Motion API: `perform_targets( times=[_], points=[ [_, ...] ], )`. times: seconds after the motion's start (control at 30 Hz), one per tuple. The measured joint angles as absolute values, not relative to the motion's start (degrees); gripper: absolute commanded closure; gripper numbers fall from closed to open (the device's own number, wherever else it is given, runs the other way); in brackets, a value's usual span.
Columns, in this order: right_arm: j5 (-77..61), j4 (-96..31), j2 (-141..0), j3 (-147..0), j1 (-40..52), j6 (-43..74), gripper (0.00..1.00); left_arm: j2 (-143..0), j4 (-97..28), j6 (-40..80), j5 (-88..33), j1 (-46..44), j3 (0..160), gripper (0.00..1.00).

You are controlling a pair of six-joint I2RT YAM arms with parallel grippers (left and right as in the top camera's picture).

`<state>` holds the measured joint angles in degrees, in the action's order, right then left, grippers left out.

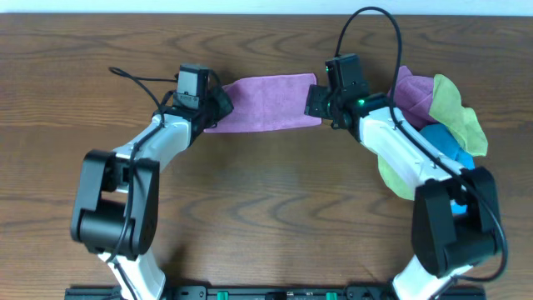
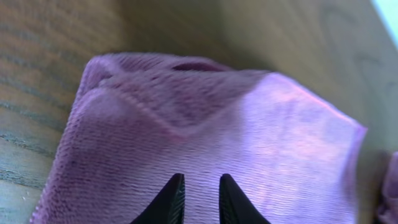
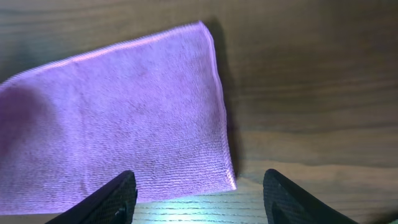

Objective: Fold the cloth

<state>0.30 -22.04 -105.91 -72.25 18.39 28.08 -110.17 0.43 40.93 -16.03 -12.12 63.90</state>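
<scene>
A purple cloth [image 1: 266, 104] lies flat at the back middle of the wooden table, folded into a wide strip. My left gripper [image 1: 218, 102] is at its left end. In the left wrist view the fingers [image 2: 198, 180] are drawn close together on the cloth [image 2: 217, 124], whose far edge looks bunched and raised. My right gripper [image 1: 316, 102] is at the cloth's right end. In the right wrist view it [image 3: 198, 180] is wide open, its fingers straddling the cloth's near right corner [image 3: 124, 124] without holding it.
A pile of other cloths sits at the right: a green one [image 1: 454, 112], a blue one [image 1: 450, 143] and a purple one [image 1: 412, 90], partly under my right arm. The table's back edge [image 1: 266, 8] is just behind the cloth.
</scene>
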Motion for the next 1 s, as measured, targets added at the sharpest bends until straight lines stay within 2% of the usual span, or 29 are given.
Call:
perform_targets(
  times=[0.33,0.53,0.57,0.6,0.67,0.7,0.73,1.0],
  points=[
    [-1.9,-20.6,-113.6,-72.2,17.8,32.6,0.3,-114.5,-0.4,40.9,-15.9,-12.1,63.9,0.9],
    [-5.1,-15.0,-116.3,-72.2,17.8,34.1,0.34,-114.4,-3.2,40.4,-15.9,-12.1,64.6,0.93],
    [-6.1,-13.4,-116.8,-72.2,17.8,34.5,0.37,-114.4,-3.4,40.3,-15.9,-12.1,64.7,0.93],
    [-6.9,-11.9,-117.3,-72.2,17.8,35.0,0.46,-114.4,-3.6,40.2,-15.9,-12.1,64.7,0.94],
    [-7.7,-10.3,-118.0,-72.2,17.8,35.4,0.73,-114.4,-3.9,40.2,-15.9,-12.1,64.8,0.94],
    [-8.2,-9.4,-118.5,-72.2,17.8,35.7,0.93,-114.4,-3.9,40.2,-15.9,-12.1,64.8,0.94],
    [-8.7,-9.0,-118.7,-72.2,17.8,35.7,0.99,-114.3,-4.0,40.2,-15.9,-12.1,64.8,0.94],
    [-12.4,-4.0,-118.3,-72.2,17.9,35.5,0.99,-114.3,-4.1,40.2,-16.2,-12.1,64.8,0.94]
  ],
)
